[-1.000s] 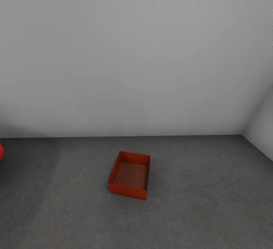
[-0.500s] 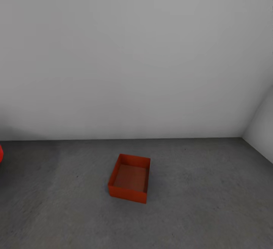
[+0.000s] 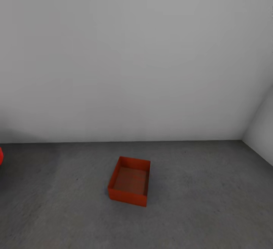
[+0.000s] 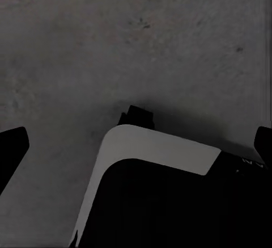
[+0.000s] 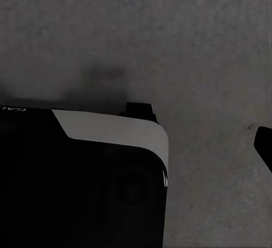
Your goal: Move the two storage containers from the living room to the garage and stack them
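Observation:
One orange-red storage container (image 3: 129, 180) sits open-topped and empty on the dark grey concrete floor (image 3: 204, 188) of the garage, a short way out from the pale grey back wall. In the left wrist view, my left gripper (image 4: 136, 157) hangs open above the floor, its dark fingertips (image 4: 12, 151) far apart and nothing between them. The right wrist view has one dark fingertip (image 5: 264, 146) of my right gripper (image 5: 136, 146) at the picture's edge, set wide, also over bare concrete. Neither gripper is near the container.
A pale grey wall (image 3: 136, 59) closes the back, and a second wall (image 3: 261, 127) meets it at the right corner. A sliver of something red (image 3: 0, 156) shows at the left edge. My own black and white base (image 4: 164, 202) lies under both wrists.
The whole head picture has slid down a little, so the camera moved. The container has kept its place on the floor.

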### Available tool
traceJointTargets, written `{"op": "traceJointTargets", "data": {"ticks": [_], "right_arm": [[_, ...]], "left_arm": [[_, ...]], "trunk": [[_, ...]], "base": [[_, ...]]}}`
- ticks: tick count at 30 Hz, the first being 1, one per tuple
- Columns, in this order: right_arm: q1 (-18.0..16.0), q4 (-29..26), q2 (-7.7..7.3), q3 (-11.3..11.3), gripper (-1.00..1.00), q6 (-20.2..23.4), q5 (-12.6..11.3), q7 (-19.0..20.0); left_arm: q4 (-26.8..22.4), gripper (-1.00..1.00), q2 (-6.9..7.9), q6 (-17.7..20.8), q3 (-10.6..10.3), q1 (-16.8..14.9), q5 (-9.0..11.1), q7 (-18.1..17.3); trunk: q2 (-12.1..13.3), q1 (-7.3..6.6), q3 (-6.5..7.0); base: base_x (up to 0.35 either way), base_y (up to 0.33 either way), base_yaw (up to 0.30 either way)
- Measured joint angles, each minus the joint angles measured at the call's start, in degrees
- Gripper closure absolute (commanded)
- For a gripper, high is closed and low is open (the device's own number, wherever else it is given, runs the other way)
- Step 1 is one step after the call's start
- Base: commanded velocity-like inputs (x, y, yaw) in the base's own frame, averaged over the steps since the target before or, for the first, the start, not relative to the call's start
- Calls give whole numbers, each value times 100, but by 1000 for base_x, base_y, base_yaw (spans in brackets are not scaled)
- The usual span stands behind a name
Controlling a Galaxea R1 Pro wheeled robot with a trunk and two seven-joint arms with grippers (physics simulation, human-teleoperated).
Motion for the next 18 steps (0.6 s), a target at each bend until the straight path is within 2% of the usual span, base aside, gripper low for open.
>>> {"op": "traceJointTargets", "data": {"ticks": [4, 18], "right_arm": [[0, 0, 0, -1, -100, -4, -8, 6], [0, 0, -4, -7, -100, -5, -42, 25]], "left_arm": [[2, -100, 4, 9, 3, 126, -2, -124], [1, -100, 9, -57, -2, 227, -13, -158]], "trunk": [[0, 0, 37], [0, 0, 167]], "base": [[0, 0, 0], [0, 0, 0]]}}
